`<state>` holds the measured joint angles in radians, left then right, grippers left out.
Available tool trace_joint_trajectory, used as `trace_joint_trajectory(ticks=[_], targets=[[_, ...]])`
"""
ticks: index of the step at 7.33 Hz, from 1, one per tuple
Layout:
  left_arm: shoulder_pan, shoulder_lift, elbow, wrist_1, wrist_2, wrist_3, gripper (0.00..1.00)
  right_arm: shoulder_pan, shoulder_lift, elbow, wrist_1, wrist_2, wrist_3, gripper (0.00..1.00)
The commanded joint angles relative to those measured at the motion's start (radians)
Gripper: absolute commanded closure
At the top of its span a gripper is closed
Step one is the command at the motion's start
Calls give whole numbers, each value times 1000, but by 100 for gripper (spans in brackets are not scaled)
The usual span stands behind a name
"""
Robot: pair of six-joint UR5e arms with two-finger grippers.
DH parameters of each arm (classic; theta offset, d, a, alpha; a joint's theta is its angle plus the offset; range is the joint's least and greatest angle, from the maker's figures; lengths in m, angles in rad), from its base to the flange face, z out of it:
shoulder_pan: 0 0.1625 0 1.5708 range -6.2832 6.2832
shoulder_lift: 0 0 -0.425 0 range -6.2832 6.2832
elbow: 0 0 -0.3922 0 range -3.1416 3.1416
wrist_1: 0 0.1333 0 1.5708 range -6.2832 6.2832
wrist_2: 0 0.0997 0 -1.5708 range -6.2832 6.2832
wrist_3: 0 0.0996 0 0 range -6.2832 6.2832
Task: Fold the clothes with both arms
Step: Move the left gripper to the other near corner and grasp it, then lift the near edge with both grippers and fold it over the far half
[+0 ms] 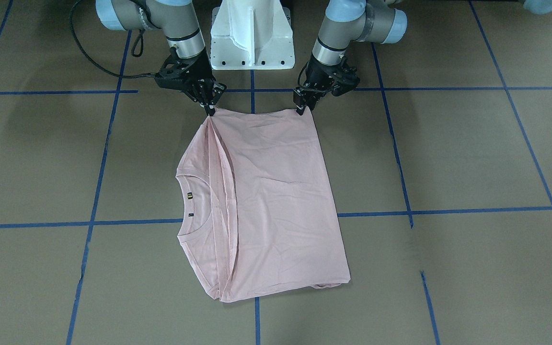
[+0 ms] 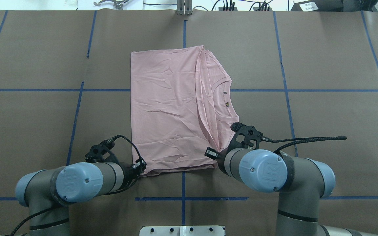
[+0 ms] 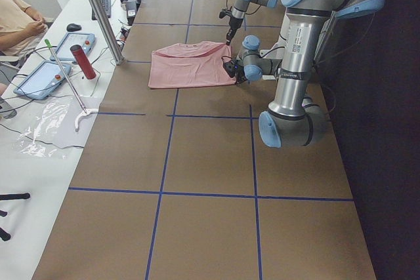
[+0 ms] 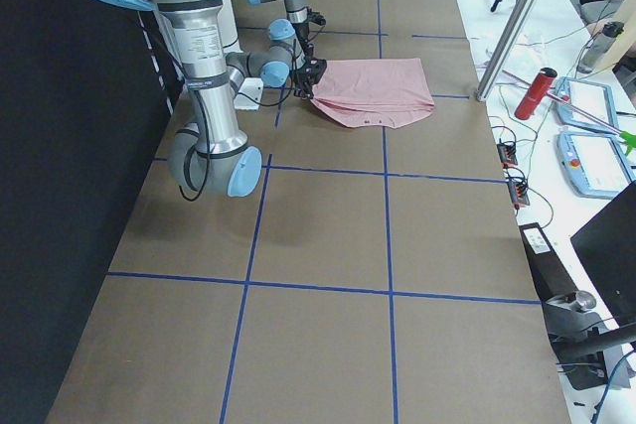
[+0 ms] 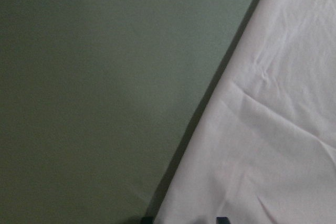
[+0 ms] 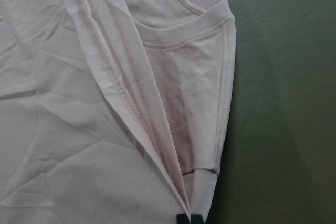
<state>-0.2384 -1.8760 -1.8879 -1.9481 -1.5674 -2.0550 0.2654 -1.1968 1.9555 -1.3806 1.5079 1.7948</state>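
Left tool (image 1: 300,111) closing on T-shirt (image 1: 276,201) corner nearest robot, hem side. Right tool (image 1: 209,111) pinched tight on other near corner, at stacked fold edges. Near edge spans straight between both tools. Shirt lies flat mid-table (image 1: 448,153), side flap folded over body, plain pink face up. Collar (image 1: 192,201) points to robot's right. Far edge lies flat on table.

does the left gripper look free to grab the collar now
Probably not: the left gripper is closing on the T-shirt, and the collar lies at its far side, by the right gripper.
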Motion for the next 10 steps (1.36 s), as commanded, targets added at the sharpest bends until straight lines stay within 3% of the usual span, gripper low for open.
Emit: trace_joint_trajectory(ticks=[1,2,3,5,6,7,8,10], targets=[[2,-32,-20,93,-2,3,100,0,-3,-1,0,0,0,100],[1,-34,-34,95,-3,4,100,0,-7,2,0,0,0,100],[-7,-23,-116,100,-6,10,100,-14,-26,53,-14,0,17,100],[-16,-22,-326,203,-11,15,100,-49,-67,265,-174,2,89,100],[-53,-31,-356,209,-13,16,100,-49,-51,339,-258,3,89,100],[-149,-58,-341,209,-69,36,100,22,-20,317,-267,24,81,100],[-241,-128,-254,207,-112,97,100,126,41,225,-255,99,66,100],[-341,-221,-53,173,-111,183,100,280,181,15,-255,188,11,100]])
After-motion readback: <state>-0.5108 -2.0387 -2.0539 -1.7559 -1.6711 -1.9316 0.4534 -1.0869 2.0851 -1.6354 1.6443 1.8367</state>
